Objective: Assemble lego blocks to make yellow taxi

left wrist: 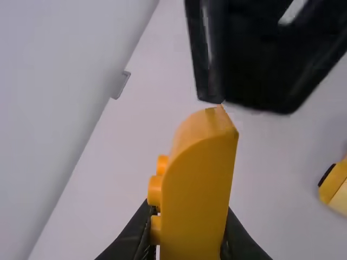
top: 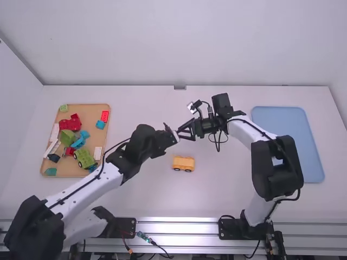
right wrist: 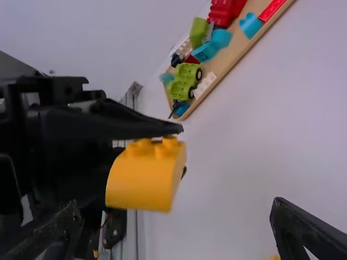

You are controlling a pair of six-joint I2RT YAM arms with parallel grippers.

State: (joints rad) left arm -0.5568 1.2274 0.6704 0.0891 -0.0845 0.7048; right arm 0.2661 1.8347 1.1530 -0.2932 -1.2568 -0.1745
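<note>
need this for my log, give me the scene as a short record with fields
left gripper: shut on curved yellow block
right gripper: open, near that block
table middle: yellow wheeled base
table left: tan tray with mixed blocks
table right: light blue tray
assembly: held block not yet on base

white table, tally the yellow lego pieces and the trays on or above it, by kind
yellow wheeled lego base: 1
curved yellow lego block in the left gripper: 1
tan wooden tray: 1
light blue tray: 1
total: 4
</note>
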